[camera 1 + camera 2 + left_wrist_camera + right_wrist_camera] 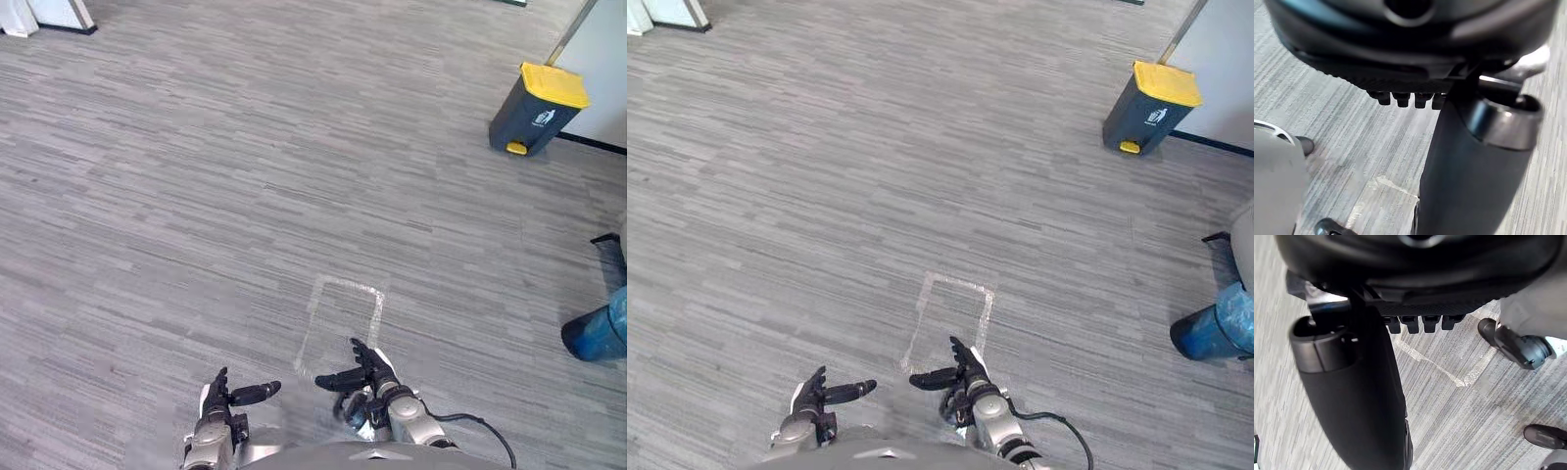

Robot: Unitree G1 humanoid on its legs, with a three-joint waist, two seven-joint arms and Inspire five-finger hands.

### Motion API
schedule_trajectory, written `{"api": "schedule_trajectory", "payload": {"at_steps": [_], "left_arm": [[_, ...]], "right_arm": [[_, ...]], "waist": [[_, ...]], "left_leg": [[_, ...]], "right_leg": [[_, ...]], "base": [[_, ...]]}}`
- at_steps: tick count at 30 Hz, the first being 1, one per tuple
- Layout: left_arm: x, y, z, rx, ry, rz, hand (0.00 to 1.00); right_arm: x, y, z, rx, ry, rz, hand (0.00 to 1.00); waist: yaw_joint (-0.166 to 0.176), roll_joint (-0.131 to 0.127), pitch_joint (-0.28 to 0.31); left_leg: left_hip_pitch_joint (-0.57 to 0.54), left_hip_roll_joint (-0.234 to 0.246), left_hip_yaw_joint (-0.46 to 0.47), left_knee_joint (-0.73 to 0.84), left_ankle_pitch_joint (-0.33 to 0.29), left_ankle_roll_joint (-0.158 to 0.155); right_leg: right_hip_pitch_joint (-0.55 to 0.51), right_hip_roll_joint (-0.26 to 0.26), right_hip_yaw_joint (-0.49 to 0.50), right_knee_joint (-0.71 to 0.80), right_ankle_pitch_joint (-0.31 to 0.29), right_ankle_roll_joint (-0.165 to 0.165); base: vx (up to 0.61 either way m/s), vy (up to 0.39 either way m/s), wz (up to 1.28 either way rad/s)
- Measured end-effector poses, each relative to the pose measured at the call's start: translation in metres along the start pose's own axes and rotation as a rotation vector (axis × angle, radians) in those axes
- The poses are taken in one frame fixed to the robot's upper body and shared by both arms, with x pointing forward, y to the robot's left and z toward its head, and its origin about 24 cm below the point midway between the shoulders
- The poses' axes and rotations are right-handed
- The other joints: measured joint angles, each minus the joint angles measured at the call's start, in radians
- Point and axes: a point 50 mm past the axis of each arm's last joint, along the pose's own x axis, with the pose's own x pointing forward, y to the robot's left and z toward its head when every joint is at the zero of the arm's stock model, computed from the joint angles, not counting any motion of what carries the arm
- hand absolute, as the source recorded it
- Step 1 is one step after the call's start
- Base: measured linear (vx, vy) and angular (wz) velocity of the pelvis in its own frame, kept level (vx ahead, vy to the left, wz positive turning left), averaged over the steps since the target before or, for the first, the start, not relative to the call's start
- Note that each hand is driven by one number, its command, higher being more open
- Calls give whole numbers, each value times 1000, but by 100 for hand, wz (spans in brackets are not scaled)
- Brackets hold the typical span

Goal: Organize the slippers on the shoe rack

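My left hand [223, 394] hangs low over grey plank flooring, fingers straight, thumb pointing toward the other hand, nothing held. My right hand [367, 372] hovers beside it, also open and empty, its fingertips over a pale taped rectangle [343, 323] on the floor. In the left wrist view my left hand's fingers [1403, 98] stick out straight past the thumb [1474, 166]. In the right wrist view my right hand's fingers [1420, 323] are likewise straight beside the thumb [1352, 396].
A dark bin with a yellow lid [537, 108] stands at the far right by a white wall. A blue container [598, 333] sits at the right edge. White furniture bases [49, 15] stand in the far left corner.
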Motion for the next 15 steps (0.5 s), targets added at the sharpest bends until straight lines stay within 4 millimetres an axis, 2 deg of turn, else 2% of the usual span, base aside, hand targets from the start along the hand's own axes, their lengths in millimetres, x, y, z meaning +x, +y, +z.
{"api": "schedule_trajectory", "payload": {"at_steps": [1, 3, 4, 5, 6, 7, 8, 9, 11, 12, 14, 15], "left_arm": [[-1, -6, -2, 0, 5, -19, 100], [-1, -8, -2, 3, 5, -29, 100], [-1, -10, -1, 1, 4, -35, 100], [-1, -10, 1, -1, -4, -37, 100], [-1, -10, 2, -7, -5, -35, 100], [0, -9, 5, -20, -19, -28, 100], [0, -9, 7, -20, -26, -27, 100], [0, -8, 9, -20, -38, -26, 100], [0, -8, 11, -22, -50, -22, 100], [0, -7, 12, -23, -55, -19, 100], [0, -7, 15, -26, -69, -17, 100], [0, -8, 15, -29, -70, -18, 100]], "right_arm": [[0, -7, 0, -4, 1, -18, 100], [0, -10, -2, 15, 7, -32, 100], [-1, -11, -4, 23, 12, -38, 100], [-3, -12, -9, 28, 25, -44, 100], [-3, -12, -10, 28, 28, -45, 100], [-3, -13, -10, 33, 29, -51, 100], [-3, -13, -10, 36, 29, -55, 100], [-3, -16, -11, 45, 33, -67, 100], [-3, -18, -11, 53, 34, -81, 100], [-3, -19, -11, 60, 32, -88, 100], [-3, -20, -11, 74, 34, -100, 100], [-4, -22, -12, 73, 37, -110, 100]], "waist": [[-12, 13, 1], [-19, 9, -4], [-20, 9, -5], [-20, 12, -6], [-14, 14, -8], [-3, 12, -10], [2, 8, -11], [6, 2, -11], [14, -4, -9], [15, -7, -6], [16, -15, 1], [16, -11, 5]], "left_leg": [[-6, 17, -23, 36, 1, -1], [-46, 43, -58, 174, 1, -2], [-78, 63, -80, 269, 8, -15], [-146, 107, -117, 473, 64, -90], [-186, 123, -131, 572, 78, -105], [-253, 129, -127, 700, 14, -105], [-280, 117, -124, 709, -15, -92], [-326, 88, -123, 657, -55, -59], [-359, 52, -160, 530, -75, -37], [-373, 33, -196, 468, -76, -35], [-392, -23, -329, 308, -62, -31], [-389, -55, -437, 208, 1, -47]], "right_leg": [[-5, 13, 7, 35, -52, -1], [10, 25, 7, 55, -103, 4], [33, 40, 7, 50, -119, 10], [90, 82, 23, 7, -131, 9], [116, 104, 37, -22, -131, 5], [152, 128, 80, -52, -130, -4], [166, 131, 101, -62, -129, -8], [194, 131, 142, -79, -124, -1], [215, 127, 205, -86, -126, 2], [223, 124, 232, -86, -129, 8], [239, 104, 306, -73, -147, 37], [236, 92, 371, -35, -175, 63]], "base": [[332, -100, -33], [295, -136, -10], [396, -171, -17], [322, -113, -28], [253, -21, -67], [304, 31, -78], [349, 81, -106], [274, 100, -86], [220, 137, -96], [268, 249, -112], [239, 271, -113], [176, 242, -106]]}}
